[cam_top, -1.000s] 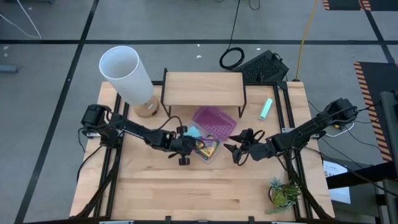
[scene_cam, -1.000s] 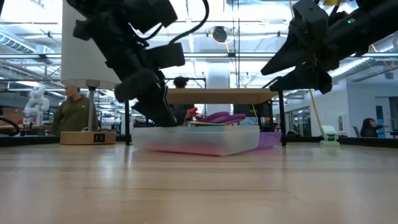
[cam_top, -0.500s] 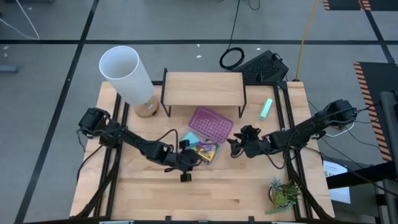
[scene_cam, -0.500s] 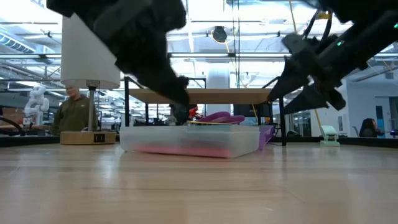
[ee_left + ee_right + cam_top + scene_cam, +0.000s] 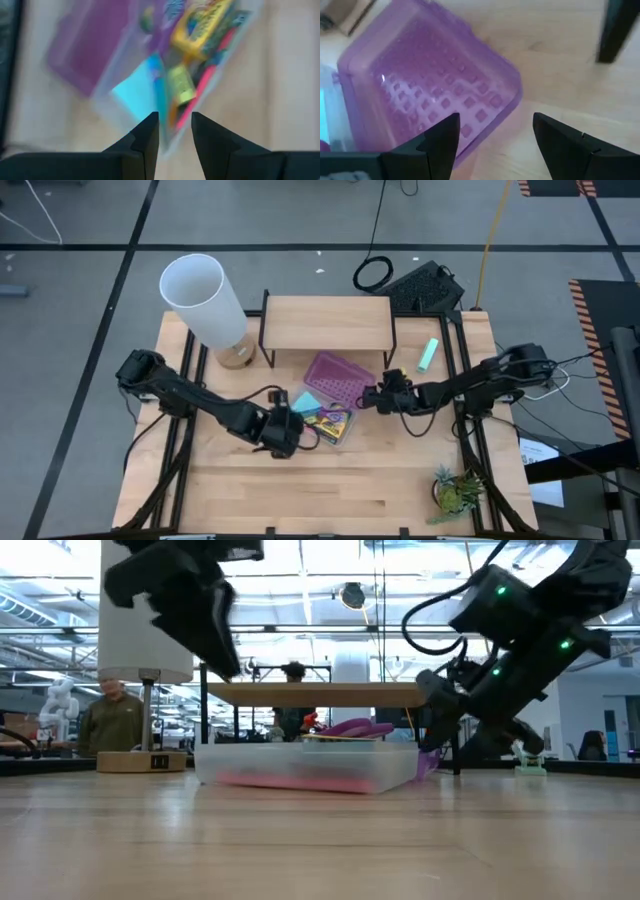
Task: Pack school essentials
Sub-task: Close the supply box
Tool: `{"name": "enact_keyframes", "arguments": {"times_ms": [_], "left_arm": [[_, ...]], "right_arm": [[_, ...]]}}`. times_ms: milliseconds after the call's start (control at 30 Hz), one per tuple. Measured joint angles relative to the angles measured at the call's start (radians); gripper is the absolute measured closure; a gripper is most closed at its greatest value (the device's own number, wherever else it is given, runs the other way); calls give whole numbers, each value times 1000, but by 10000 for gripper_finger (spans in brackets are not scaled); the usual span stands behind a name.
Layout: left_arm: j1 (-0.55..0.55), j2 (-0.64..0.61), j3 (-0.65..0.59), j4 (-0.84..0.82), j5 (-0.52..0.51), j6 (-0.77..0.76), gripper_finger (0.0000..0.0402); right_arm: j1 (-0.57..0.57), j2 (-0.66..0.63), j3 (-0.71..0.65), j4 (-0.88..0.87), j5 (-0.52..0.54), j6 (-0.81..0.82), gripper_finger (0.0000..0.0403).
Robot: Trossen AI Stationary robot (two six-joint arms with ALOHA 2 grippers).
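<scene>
Count of what stands on and over the table.

Two dark arms, one per side, each ending in one gripper: left gripper, right gripper. One clear case with one purple lid. Inside it, one blue sticky-note pad and one yellow-green crayon box; the thin pens beside them blur together, perhaps two or three. One white lamp, one wooden shelf, one potted plant, one small mint-green object.
</scene>
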Motion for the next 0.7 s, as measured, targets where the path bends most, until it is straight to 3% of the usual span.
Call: {"name": "enact_keyframes", "arguments": {"times_ms": [167, 300, 700], "left_arm": [[0, -75, -14, -165, -69, -126, 282], [-5, -122, -15, -221, -89, -178, 282], [-14, -197, -14, -223, -116, -178, 282]], "right_arm": [[-20, 25, 0, 55, -41, -71, 164], [-26, 23, 0, 54, -38, -81, 194], [-17, 22, 0, 71, -37, -127, 305]]}}
